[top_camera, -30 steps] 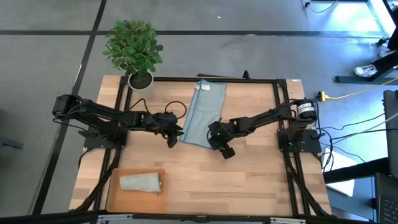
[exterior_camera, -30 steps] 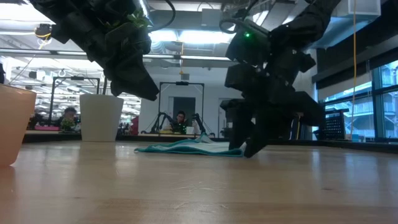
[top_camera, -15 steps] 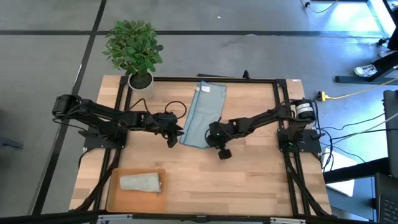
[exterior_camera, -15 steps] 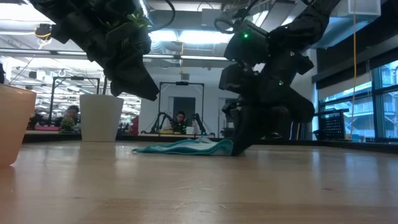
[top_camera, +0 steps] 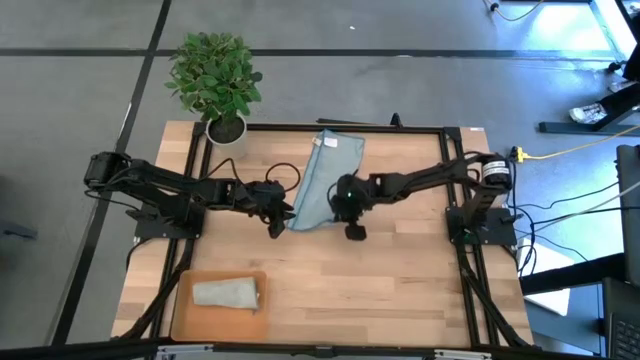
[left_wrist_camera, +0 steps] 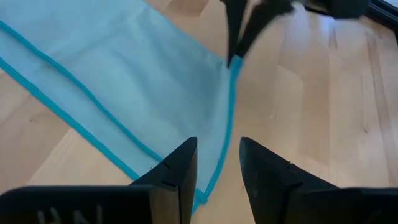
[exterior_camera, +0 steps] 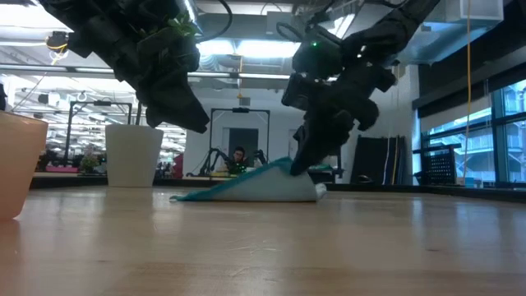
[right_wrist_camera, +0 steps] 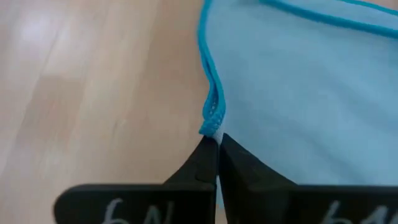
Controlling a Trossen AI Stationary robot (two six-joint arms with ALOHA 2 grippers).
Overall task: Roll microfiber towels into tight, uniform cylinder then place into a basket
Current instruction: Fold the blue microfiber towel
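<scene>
Right gripper (exterior_camera: 297, 168) right of centre frame, fingers pinched shut on a corner of the blue towel (exterior_camera: 246, 187), holding that corner above the table (exterior_camera: 263, 247). Towel sloping from the raised corner down to the left, far end flat on the wood. Left gripper (exterior_camera: 193, 119) in the upper left of the frame, clear of the table and apart from the towel. White pot (exterior_camera: 131, 154) at the left, behind the towel. Orange basket (exterior_camera: 18, 164) at the far left edge. Person (exterior_camera: 238, 160) seated in the room behind, centre frame.
</scene>
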